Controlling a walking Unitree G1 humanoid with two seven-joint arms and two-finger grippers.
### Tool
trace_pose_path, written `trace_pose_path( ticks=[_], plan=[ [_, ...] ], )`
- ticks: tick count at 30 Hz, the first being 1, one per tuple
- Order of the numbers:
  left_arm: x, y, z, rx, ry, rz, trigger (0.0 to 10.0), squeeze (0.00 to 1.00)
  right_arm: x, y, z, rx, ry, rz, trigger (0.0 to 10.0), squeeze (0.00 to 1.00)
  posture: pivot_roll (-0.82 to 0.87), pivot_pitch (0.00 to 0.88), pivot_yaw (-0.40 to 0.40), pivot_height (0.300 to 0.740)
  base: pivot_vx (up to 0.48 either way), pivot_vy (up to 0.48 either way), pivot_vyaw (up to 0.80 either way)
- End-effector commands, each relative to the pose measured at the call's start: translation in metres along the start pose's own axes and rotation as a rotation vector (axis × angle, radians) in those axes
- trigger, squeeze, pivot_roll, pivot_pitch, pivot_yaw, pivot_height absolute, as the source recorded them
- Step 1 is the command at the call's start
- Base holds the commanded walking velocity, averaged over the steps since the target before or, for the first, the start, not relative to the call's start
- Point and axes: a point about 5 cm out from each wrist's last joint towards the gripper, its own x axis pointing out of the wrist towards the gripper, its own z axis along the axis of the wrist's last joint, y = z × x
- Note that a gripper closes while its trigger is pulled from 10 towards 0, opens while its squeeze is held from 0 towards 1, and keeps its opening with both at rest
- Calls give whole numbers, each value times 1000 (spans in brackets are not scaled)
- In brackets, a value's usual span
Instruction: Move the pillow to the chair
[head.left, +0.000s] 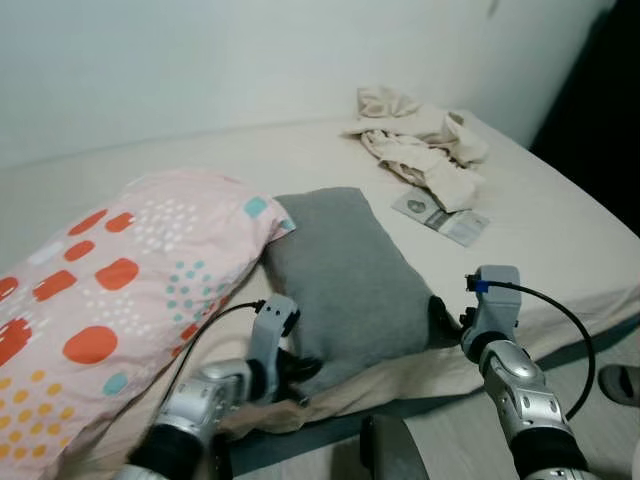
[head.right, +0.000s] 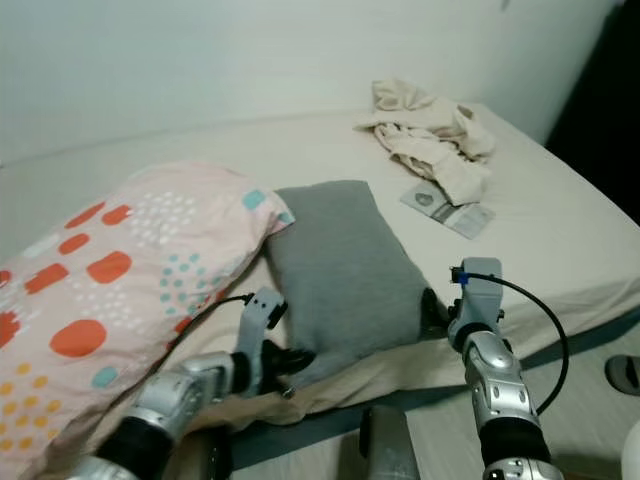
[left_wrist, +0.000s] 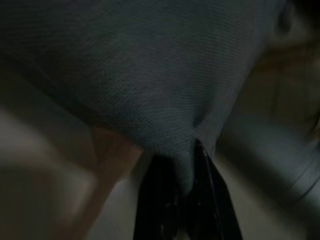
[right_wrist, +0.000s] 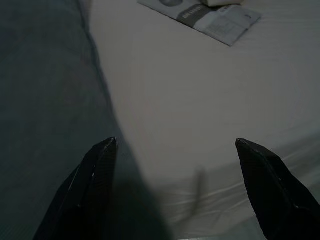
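A grey pillow (head.left: 345, 270) lies on the bed near its front edge, beside a large pink pillow with orange and teal dots (head.left: 110, 290). My left gripper (head.left: 300, 375) is shut on the grey pillow's near left corner; in the left wrist view the grey cloth (left_wrist: 150, 85) is pinched between the black fingers (left_wrist: 160, 200). At the pillow's near right corner, my right gripper (right_wrist: 175, 145) is open, one finger (right_wrist: 95, 175) against the pillow's edge and the other over the bare sheet.
Crumpled cream clothes (head.left: 420, 140) lie at the far right of the bed, with a flat printed packet (head.left: 440, 215) beside them. A white wall runs behind the bed. A slipper (head.left: 620, 385) lies on the floor at right.
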Motion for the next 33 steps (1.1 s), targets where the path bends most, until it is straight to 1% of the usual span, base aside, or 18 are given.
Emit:
trace_pose_path(
  ticks=[1, 4, 5, 7, 8, 10, 11, 12, 14, 17, 18, 19, 21, 24, 26, 27, 31, 33],
  plan=[
    [-15, 10, -24, 34, 148, -14, 0, 0, 0, 4, -6, -2, 21, 14, 10000, 0, -83, 99, -24, 582, 0, 0, 0],
    [-51, 44, -18, 151, 222, 81, 0, 0, 1, 6, -5, 1, 19, 17, 10000, 0, -76, 100, -25, 582, 0, 0, 0],
    [-51, 44, -18, 151, 222, 81, 0, 0, 1, 6, -5, 1, 19, 17, 10000, 0, -76, 100, -25, 582, 0, 0, 0],
    [-68, 60, -14, 203, 254, 147, 0, 0, 2, 7, -5, 3, 18, 18, 10000, 0, -73, 102, -25, 582, 0, 0, 0],
    [-68, 60, -14, 203, 254, 147, 0, 0, 2, 7, -5, 3, 18, 18, 10000, 0, -73, 102, -25, 582, 0, 0, 0],
    [-87, 79, -6, 281, 287, 250, 0, 0, 3, 8, -4, 7, 16, 21, 10000, 0, -70, 101, -25, 582, 0, 0, 0],
    [-87, 79, -6, 281, 287, 250, 0, 0, 3, 8, -4, 7, 16, 21, 10000, 0, -70, 101, -25, 582, 0, 0, 0],
    [-101, 93, 3, 353, 305, 359, 0, 0, 3, 9, -4, 12, 15, 23, 10000, 0, -70, 101, -25, 582, 0, 0, 0],
    [-107, 100, 7, 392, 306, 420, 0, 0, 3, 10, -4, 20, 12, 23, 10000, 0, -70, 100, -26, 582, 0, 0, 0],
    [-114, 108, 16, 459, 304, 525, 0, 0, 2, 10, 0, 71, -20, 21, 10000, 0, -71, 101, -26, 582, 0, 0, 0],
    [-118, 114, 19, 514, 320, 592, 0, 0, 3, 9, 2, 100, -40, 10, 10000, 0, -71, 101, -26, 582, 0, 0, 0],
    [-121, 116, 21, 541, 329, 625, 0, 0, 3, 7, 4, 113, -49, 3, 10000, 0, -71, 101, -26, 582, 0, 0, 0],
    [-124, 120, 24, 564, 329, 669, 0, 0, 4, 4, 5, 130, -59, -17, 10000, 0, -76, 106, -23, 582, 0, 0, 0],
    [-125, 121, 26, 557, 311, 684, 0, 0, 5, 1, 6, 141, -63, -37, 10000, 0, -77, 107, -21, 582, 0, 0, 0],
    [-119, 119, 28, 493, 236, 673, 0, 0, 6, -6, 6, 149, -63, -72, 10000, 0, -79, 114, -14, 582, 0, 0, 0],
    [-119, 119, 28, 493, 236, 673, 0, 0, 6, -6, 6, 149, -63, -72, 10000, 0, -79, 114, -14, 582, 0, 0, 0],
    [-90, 105, 15, 380, 111, 596, 0, 0, 15, -29, 16, 188, -85, -119, 10000, 0, -81, 131, 2, 582, 0, 0, 0],
    [-86, 102, 13, 364, 98, 584, 0, 0, 16, -31, 18, 201, -81, -120, 10000, 0, -81, 131, 2, 582, 0, 0, 0]
  ],
)
